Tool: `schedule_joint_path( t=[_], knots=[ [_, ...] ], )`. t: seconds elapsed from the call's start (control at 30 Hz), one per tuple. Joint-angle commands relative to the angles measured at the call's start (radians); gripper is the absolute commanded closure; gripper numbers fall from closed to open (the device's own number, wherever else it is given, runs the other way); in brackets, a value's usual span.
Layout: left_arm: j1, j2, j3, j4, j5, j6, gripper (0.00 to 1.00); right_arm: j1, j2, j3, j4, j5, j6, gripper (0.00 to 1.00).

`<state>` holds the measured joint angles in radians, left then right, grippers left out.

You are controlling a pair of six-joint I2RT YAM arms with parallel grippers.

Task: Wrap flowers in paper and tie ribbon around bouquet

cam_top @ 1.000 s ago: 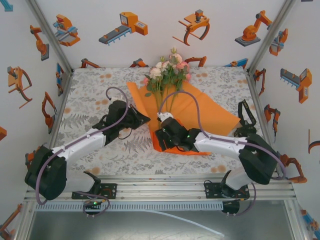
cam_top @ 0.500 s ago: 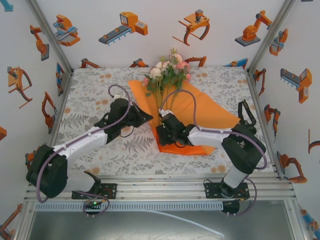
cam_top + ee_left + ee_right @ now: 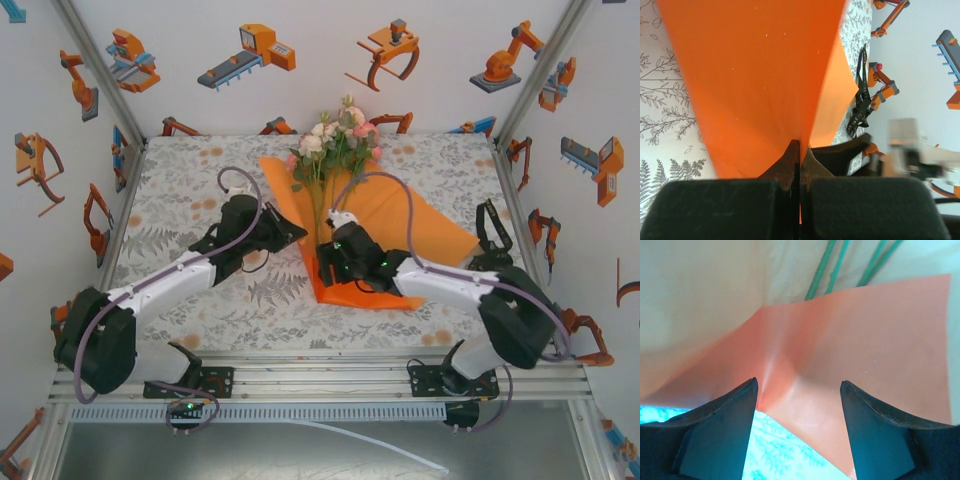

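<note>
wrap step is in hand, tie not started

flowers (image 3: 335, 140) sit at 12 o'clock of the table, blossoms past the far edge of the paper (image 3: 440, 235), stems (image 3: 829, 270) running down toward 6 across the sheet

left gripper (image 3: 800, 150) is clamped fully closed on the paper's left flap, holding it up off the tablecloth (image 3: 180, 200), at roughly 9 o'clock of the stems

right gripper (image 3: 799, 385) has its jaws well apart and grips nothing. It's nosed down at the near tip of the sheet, 6 o'clock of the stem ends. A raised crease of the paper sits between its fingers; can't tell if either finger actually touches it

ribbon (image 3: 860, 92) lies bunched out at 3 o'clock near the table edge, well apart from both grippers

my read: about a third of the way along. Next move needs the right to close on that crease to pin the bottom, then the left to carry its flap over the stems toward 3 o'clock. The sheet is thin, so go slowly or it slips out or creases wrong, and the stems could roll
</note>
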<state>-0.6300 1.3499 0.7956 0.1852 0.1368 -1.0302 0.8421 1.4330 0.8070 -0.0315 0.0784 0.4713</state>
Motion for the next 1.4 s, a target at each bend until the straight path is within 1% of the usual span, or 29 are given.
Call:
schedule_joint_path(
  t=[0.0,0.07,0.13,0.2,0.27,0.37,0.43,0.5,0.57,0.6,0.67,0.7,0.77,0.83,0.87,0.93,1.0,1.07,1.17,1.23,1.33,1.37],
  knots=[
    [-0.005,0.041,0.058,0.044,0.026,0.025,1.00,-0.045,-0.142,-0.081,0.010,-0.045,0.048,0.38],
    [-0.009,0.074,0.082,0.059,0.040,0.027,1.00,-0.048,-0.231,-0.137,0.027,-0.088,0.036,0.38],
    [-0.019,0.115,0.108,0.076,0.053,0.030,1.00,-0.049,-0.324,-0.196,0.071,-0.196,0.018,0.36],
    [-0.035,0.157,0.134,0.094,0.066,0.031,1.00,-0.049,-0.384,-0.242,0.123,-0.274,0.030,0.32],
    [-0.053,0.202,0.163,0.110,0.077,0.028,1.00,-0.049,-0.408,-0.278,0.182,-0.295,0.047,0.29],
    [-0.081,0.270,0.198,0.150,0.099,0.006,1.00,-0.049,-0.388,-0.318,0.267,-0.260,0.055,0.27],
    [-0.098,0.308,0.218,0.161,0.103,-0.002,1.00,-0.049,-0.337,-0.324,0.333,-0.249,0.066,0.28],
    [-0.109,0.334,0.234,0.160,0.104,-0.003,1.00,-0.049,-0.274,-0.304,0.375,-0.255,0.086,0.30],
    [-0.115,0.348,0.241,0.162,0.108,-0.003,1.00,-0.049,-0.219,-0.278,0.390,-0.248,0.104,0.34],
    [-0.117,0.352,0.241,0.161,0.107,-0.002,0.98,-0.049,-0.191,-0.265,0.390,-0.232,0.120,0.38],
    [-0.118,0.352,0.241,0.158,0.103,-0.002,0.87,-0.049,-0.151,-0.247,0.396,-0.211,0.139,0.44],
    [-0.117,0.350,0.239,0.156,0.101,0.000,0.85,-0.049,-0.134,-0.240,0.397,-0.204,0.146,0.47],
    [-0.116,0.343,0.238,0.154,0.101,0.007,0.81,-0.049,-0.106,-0.230,0.383,-0.178,0.164,0.57],
    [-0.113,0.334,0.240,0.149,0.107,0.019,0.73,-0.049,-0.094,-0.233,0.363,-0.149,0.177,0.69],
    [-0.109,0.328,0.240,0.144,0.107,0.025,0.69,-0.051,-0.092,-0.239,0.361,-0.143,0.180,0.75],
    [-0.098,0.309,0.242,0.134,0.110,0.047,0.53,-0.051,-0.096,-0.260,0.365,-0.140,0.190,0.88],
    [-0.078,0.282,0.232,0.138,0.114,0.072,0.44,-0.051,-0.103,-0.282,0.376,-0.140,0.203,0.96],
    [-0.054,0.242,0.212,0.135,0.103,0.107,0.40,-0.051,-0.106,-0.305,0.387,-0.136,0.216,0.98],
    [-0.014,0.168,0.178,0.087,0.046,0.169,0.33,-0.051,-0.100,-0.324,0.394,-0.137,0.233,1.00],
    [0.004,0.128,0.162,0.017,-0.037,0.223,0.29,-0.051,-0.096,-0.337,0.397,-0.134,0.250,1.00],
    [0.017,0.124,0.159,-0.078,-0.176,0.311,0.28,-0.051,-0.088,-0.354,0.413,-0.136,0.276,0.98],
    [0.023,0.134,0.161,-0.092,-0.205,0.330,0.29,-0.051,-0.086,-0.361,0.416,-0.137,0.284,0.96]
  ],
)
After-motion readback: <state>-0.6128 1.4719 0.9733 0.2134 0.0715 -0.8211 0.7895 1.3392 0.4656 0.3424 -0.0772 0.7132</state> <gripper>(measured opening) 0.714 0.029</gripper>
